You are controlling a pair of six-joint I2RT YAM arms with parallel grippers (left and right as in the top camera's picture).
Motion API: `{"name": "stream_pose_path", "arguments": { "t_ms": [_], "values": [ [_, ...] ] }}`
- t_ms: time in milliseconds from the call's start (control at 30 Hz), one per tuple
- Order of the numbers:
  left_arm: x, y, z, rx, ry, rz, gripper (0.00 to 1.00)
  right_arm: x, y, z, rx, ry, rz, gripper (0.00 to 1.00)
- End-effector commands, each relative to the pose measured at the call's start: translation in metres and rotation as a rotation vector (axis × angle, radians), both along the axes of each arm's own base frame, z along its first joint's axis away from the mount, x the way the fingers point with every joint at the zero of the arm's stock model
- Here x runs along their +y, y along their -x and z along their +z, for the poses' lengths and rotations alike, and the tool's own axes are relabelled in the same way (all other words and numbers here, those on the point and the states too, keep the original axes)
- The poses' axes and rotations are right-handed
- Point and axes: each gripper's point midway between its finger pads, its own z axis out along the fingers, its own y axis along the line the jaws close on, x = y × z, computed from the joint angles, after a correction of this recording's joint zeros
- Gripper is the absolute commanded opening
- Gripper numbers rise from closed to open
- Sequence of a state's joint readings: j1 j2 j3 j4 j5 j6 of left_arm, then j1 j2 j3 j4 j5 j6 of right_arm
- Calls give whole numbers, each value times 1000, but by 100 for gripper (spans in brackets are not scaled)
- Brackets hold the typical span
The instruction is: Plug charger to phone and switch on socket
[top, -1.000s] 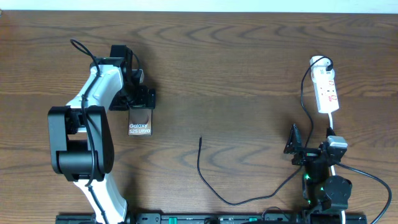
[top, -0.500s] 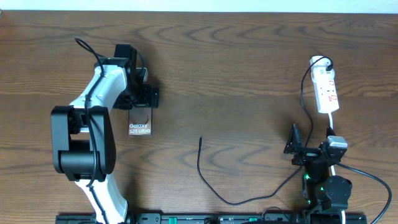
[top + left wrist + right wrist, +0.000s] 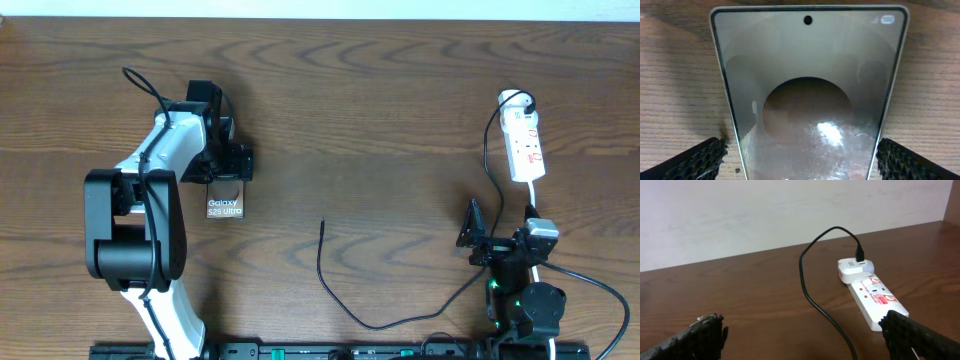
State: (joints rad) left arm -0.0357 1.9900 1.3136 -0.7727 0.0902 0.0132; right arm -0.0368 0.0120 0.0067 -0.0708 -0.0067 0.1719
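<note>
The desk point(image 3: 380, 120) carries everything. Over the last second the left arm point(image 3: 150, 200) has lowered slightly over the phone point(image 3: 225, 202). Its gripper point(image 3: 228, 164) is spread wide and now straddles the phone's middle without closing on it. The phone lies flat, barely shifted if at all. Well right of the phone, the right gripper point(image 3: 807, 337) hangs wide open and empty, unmoved. The socket point(image 3: 525, 148) sits far right of the phone, the charger point(image 3: 340, 300) already plugged into it. The charger's loose tip point(image 3: 322, 224) lies near the phone's right, untouched. The left arm seems to be settling to steady the phone; plugging in has not begun.
</note>
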Motion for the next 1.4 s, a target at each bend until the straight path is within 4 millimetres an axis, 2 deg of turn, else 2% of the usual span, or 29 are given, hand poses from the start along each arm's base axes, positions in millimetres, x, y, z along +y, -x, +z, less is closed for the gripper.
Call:
{"name": "stream_pose_path", "arguments": {
  "t_ms": [0, 200, 367, 900, 1200, 1367],
  "values": [
    [5, 1, -2, 6, -27, 20, 99, 0, 0, -1, 2, 12, 1, 99],
    [2, 1, -6, -3, -11, 19, 99, 0, 0, -1, 2, 12, 1, 99],
    [1, 10, -13, 20, -4, 19, 99, 0, 0, -1, 2, 12, 1, 99],
    [-4, 21, -13, 64, 24, 18, 99, 0, 0, -1, 2, 12, 1, 99],
    [-10, 11, -12, 24, 58, 15, 99, 0, 0, -1, 2, 12, 1, 99],
    [-10, 14, -12, 39, 57, 16, 99, 0, 0, -1, 2, 12, 1, 99]
  ]
}}
